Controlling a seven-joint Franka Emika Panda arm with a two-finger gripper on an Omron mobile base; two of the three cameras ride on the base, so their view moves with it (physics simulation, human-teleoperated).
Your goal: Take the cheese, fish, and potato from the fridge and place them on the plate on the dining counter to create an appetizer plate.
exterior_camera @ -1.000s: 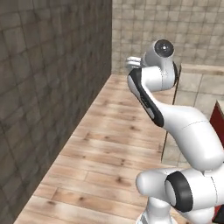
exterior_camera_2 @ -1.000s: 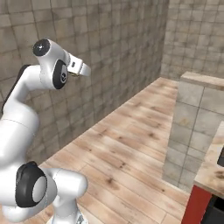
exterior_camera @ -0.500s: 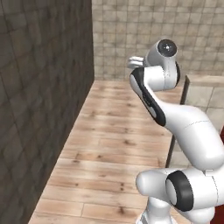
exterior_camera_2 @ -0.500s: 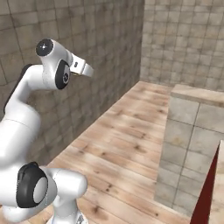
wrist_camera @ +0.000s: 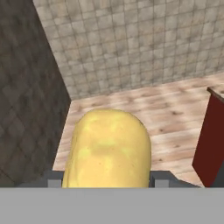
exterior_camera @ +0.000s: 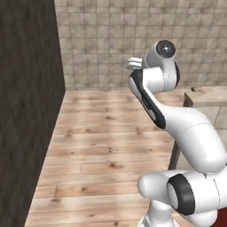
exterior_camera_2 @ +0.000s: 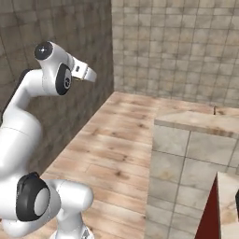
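Note:
My gripper (wrist_camera: 107, 180) is shut on the potato (wrist_camera: 107, 151), a rounded pale yellow lump that sits between the two fingertips and bulges up in the hand view. In the left base view the gripper (exterior_camera: 133, 64) is raised high at head level above the wooden floor, and in the right base view the gripper (exterior_camera_2: 87, 72) points toward the tiled wall. A red-sided counter end (wrist_camera: 212, 142) stands to the right in the hand view. The plate, cheese, fish and fridge are out of view.
A dark tiled wall (exterior_camera: 26, 111) runs along the left and a lighter tiled wall (exterior_camera: 133, 40) closes the far end. A stone-topped tiled block (exterior_camera_2: 196, 154) stands at the right, with a red panel (exterior_camera_2: 210, 212) beside it. Wooden floor (exterior_camera: 106, 133) lies open ahead.
The whole picture has swung in both base views, so the base has turned; the far wall and the counter block now sit nearer the centre. The arm's pose and grip look unchanged.

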